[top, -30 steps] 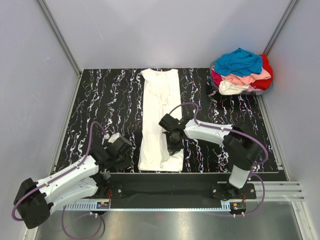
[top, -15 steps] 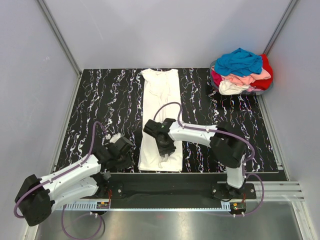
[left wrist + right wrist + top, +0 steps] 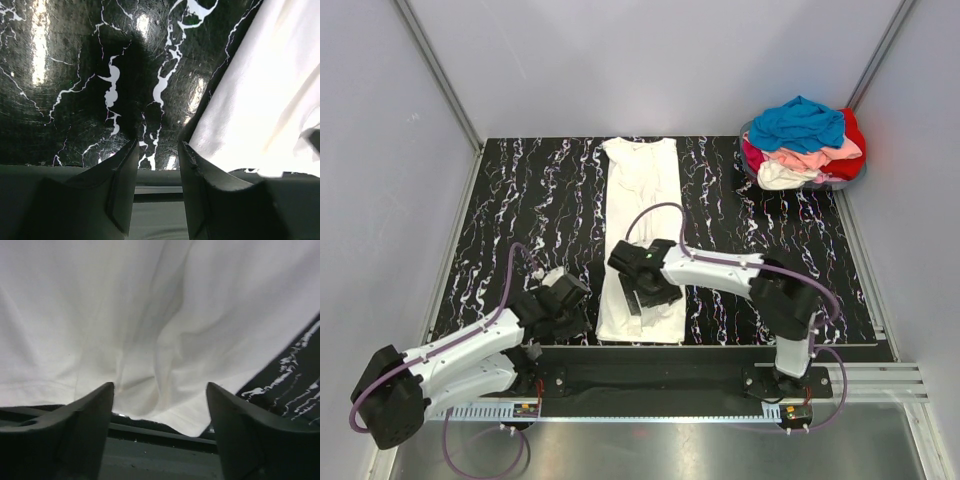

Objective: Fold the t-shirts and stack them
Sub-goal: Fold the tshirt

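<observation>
Right fingers (image 3: pixel 85 425) stand wide apart with nothing between them, hanging just above the near end of the cream shirt (image 3: pixel 642 190). Left fingers (image 3: pixel 115 190) are parted by a narrow gap and grasp nothing; they sit low over bare surface just beside the shirt's near left corner.

The right arm (image 3: pixel 720 268) rises from its base to the right of the shirt, bends at the elbow and stretches its forearm leftward across to the cloth, wrist tipped down. The left arm (image 3: pixel 460 355) lies low and long, angled up towards the shirt from the near left.

The cream shirt lies flat as a long narrow strip, its neck at the far end. A pile of shirts (image 3: pixel 805 140), blue on top with pink, red and cream below, sits well to the right of the shirt's far end.

The surface (image 3: pixel 520 200) is black with white marble veins, and plain pale grey walls (image 3: pixel 650 60) close it in.
</observation>
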Robot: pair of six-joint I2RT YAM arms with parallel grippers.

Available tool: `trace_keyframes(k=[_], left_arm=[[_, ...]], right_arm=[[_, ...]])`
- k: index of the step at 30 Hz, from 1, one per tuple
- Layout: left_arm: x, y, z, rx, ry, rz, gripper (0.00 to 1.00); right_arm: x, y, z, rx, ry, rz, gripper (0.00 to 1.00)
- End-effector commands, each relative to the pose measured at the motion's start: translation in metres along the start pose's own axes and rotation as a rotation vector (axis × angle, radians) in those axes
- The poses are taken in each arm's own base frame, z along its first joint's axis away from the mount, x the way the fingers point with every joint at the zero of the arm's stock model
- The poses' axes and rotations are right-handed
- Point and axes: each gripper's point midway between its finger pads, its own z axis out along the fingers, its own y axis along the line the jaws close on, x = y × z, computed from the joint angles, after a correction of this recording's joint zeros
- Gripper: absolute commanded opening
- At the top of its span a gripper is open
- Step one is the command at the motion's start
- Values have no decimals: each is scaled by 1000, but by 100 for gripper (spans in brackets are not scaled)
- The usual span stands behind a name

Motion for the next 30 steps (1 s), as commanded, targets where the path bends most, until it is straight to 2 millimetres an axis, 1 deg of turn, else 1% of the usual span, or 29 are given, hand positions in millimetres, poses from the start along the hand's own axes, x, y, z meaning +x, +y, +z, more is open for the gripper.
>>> trace_keyframes(k=[1,3,4,5,6,7,8,9,10,11,12,13,14,15,16,18,20,21,22,24,25,26,30], left_arm=[[-4,-13,-3,63,-18,6,42],[-5,-17,-5,85,-24,4,42],[-7,-21,-7,104,-32,1,44],[-6,-23,-9,118,-29,2,46],[-8,-29,-10,149,-38,-1,47],[-9,-33,-10,167,-40,-3,48],[-7,-36,-11,188,-32,-5,48],[-9,-43,-11,219,-37,-13,48],[-8,-45,-11,229,-32,-13,47],[-5,-46,-10,237,-22,-13,47],[-6,-47,-10,242,-24,-18,47],[-5,-46,-9,239,-23,-18,47],[-5,-45,-8,234,-25,-21,47],[-5,-44,-7,236,-25,-23,47],[-3,-44,-5,235,-23,-21,47],[0,-42,1,235,-13,-23,47],[3,-41,5,241,-4,-27,46],[8,-37,10,231,7,-28,46],[7,-42,12,253,4,-31,46],[11,-43,15,264,20,-35,45],[13,-44,18,271,23,-35,44],[13,-45,18,272,27,-35,44],[16,-43,22,259,33,-29,43]], right_arm=[[-20,-27,-61,35,-187,35,87],[-18,-42,-71,62,-221,72,96],[-9,-51,-70,75,-213,86,100],[-9,-56,-81,49,-241,115,100],[4,-63,-77,45,-219,146,100],[5,-62,-78,11,-230,172,100],[8,-61,-88,-52,-242,229,100],[13,-62,-88,-78,-239,259,99],[29,-70,-76,-77,-207,281,100],[30,-65,-83,-158,-222,320,97],[32,-68,-80,-186,-213,377,96],[46,-76,-65,-186,-176,403,94],[46,-67,-69,-274,-169,424,91],[50,-69,-64,-287,-153,449,88],[56,-77,-55,-275,-135,476,85],[57,-75,-52,-299,-125,484,81],[59,-74,-44,-297,-106,482,80],[59,-73,-41,-300,-98,479,79],[60,-72,-38,-305,-86,474,77],[58,-64,-29,-327,-64,479,75],[59,-63,-25,-332,-53,482,71],[58,-59,-21,-338,-40,486,69],[57,-58,-17,-318,-21,489,63]])
